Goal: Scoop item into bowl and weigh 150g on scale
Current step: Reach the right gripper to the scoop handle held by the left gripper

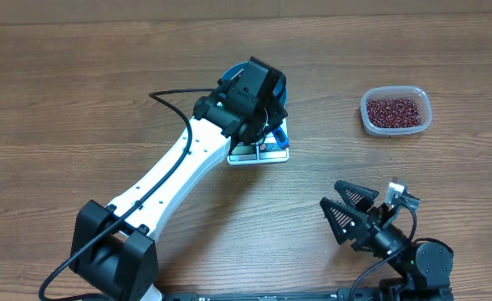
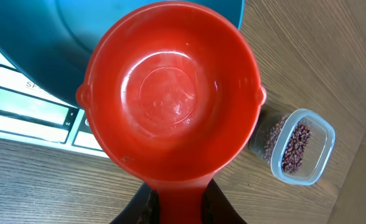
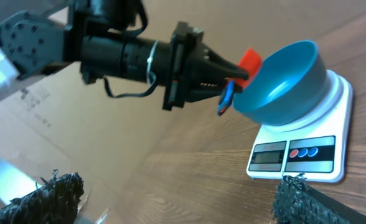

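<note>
Early stage: left tool [image 2: 177, 208], closed on an empty red scoop [image 2: 170, 93], hangs at the rim of the blue bowl [image 3: 289, 87] on the scale [image 3: 307, 155] at centre; right tool [image 1: 341, 207] gapes wide, lower right; beans [image 1: 392, 110] fill the clear tub [image 1: 428, 109], upper right (scooping and weighing apparently all remain).

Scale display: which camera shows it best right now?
Left wrist: the display faces the camera unobstructed, below the blue bowl. Overhead shows only the scale's front edge under the left arm. Right wrist shows all of it too, but smaller.
</note>
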`<state>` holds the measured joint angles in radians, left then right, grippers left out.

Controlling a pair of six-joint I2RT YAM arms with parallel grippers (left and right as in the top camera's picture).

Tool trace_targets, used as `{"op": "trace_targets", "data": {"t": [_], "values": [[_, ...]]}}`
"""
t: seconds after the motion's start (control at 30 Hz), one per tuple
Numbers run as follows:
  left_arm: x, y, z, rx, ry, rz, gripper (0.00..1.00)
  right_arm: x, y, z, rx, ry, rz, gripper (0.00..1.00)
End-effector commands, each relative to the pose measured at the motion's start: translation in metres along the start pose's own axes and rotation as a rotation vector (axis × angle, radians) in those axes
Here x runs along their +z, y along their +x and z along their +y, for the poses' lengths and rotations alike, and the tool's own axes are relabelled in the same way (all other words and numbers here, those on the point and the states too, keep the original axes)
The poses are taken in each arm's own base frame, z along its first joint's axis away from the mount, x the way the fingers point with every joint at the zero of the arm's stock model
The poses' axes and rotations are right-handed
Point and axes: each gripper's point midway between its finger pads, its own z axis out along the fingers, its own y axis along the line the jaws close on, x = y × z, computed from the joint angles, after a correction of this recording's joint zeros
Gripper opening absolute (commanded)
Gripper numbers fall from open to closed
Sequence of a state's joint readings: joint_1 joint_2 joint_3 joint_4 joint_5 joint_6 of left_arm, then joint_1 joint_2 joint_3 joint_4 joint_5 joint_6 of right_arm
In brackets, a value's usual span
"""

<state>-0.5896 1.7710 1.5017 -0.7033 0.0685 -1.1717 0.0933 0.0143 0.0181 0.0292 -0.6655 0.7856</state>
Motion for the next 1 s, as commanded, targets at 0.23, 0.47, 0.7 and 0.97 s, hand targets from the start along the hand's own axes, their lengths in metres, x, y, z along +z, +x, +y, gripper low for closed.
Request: {"op": "trace_targets", "data": {"t": [0.23,0.47,0.7,0.97], "values": [[-0.008,0.002,-0.012,-0.017,0.039,0.003,0.04,0.013,-0.008,-0.013,0.040,0.121,0.078,1.00],[-0.008,0.003,-0.013,-0.063,0.042,0.009,0.04,0.043,-0.029,-0.024,0.036,0.203,0.186,1.00],[-0.008,0.006,-0.014,-0.152,0.047,0.030,0.04,0.091,-0.032,-0.037,0.018,0.205,0.305,1.00],[-0.008,0.010,-0.015,-0.189,0.053,0.053,0.04,0.134,-0.022,-0.041,-0.021,0.150,0.335,0.85]]}}
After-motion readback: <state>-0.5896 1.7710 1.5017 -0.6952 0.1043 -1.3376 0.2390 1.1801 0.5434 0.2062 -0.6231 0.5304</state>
